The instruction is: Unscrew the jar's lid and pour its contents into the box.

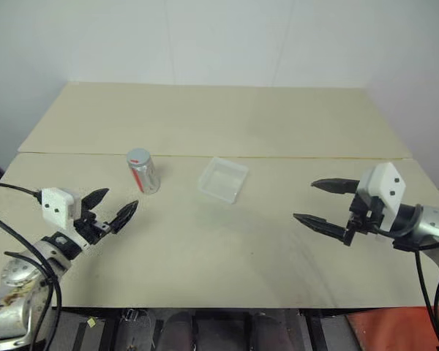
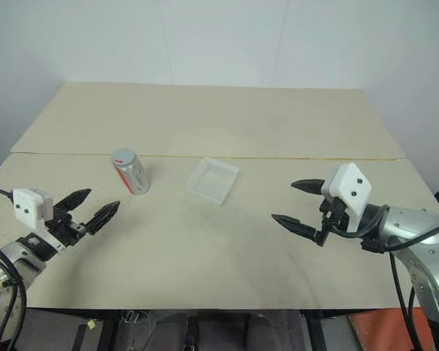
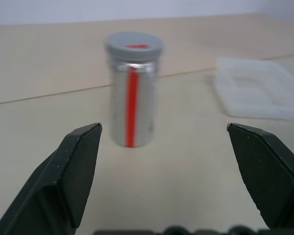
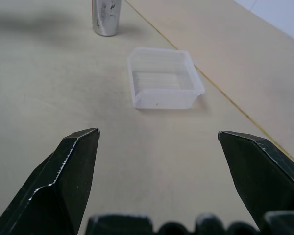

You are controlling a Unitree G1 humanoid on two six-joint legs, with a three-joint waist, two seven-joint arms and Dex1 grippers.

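Observation:
The silvery jar (image 1: pixel 144 174) with a red stripe (image 3: pixel 132 105) stands upright left of the table's centre, and its grey lid (image 1: pixel 138 156) with a red mark sits closed on top. The contents are hidden inside. Just right of the jar lies the clear plastic box (image 1: pixel 223 180), empty. My left gripper (image 1: pixel 110 208) hovers open a short way in front of the jar, pointing at it, nothing between its fingers (image 3: pixel 71 176). On the right side my right gripper (image 1: pixel 323 204) is open and empty, pointing toward the box from a distance.
The pale wooden table (image 1: pixel 227 256) has a seam (image 1: pixel 278 156) running across behind the jar and box. A white wall rises behind the far edge. Black cables (image 1: pixel 14 241) trail from the left arm, others (image 1: pixel 424 292) hang by the right arm.

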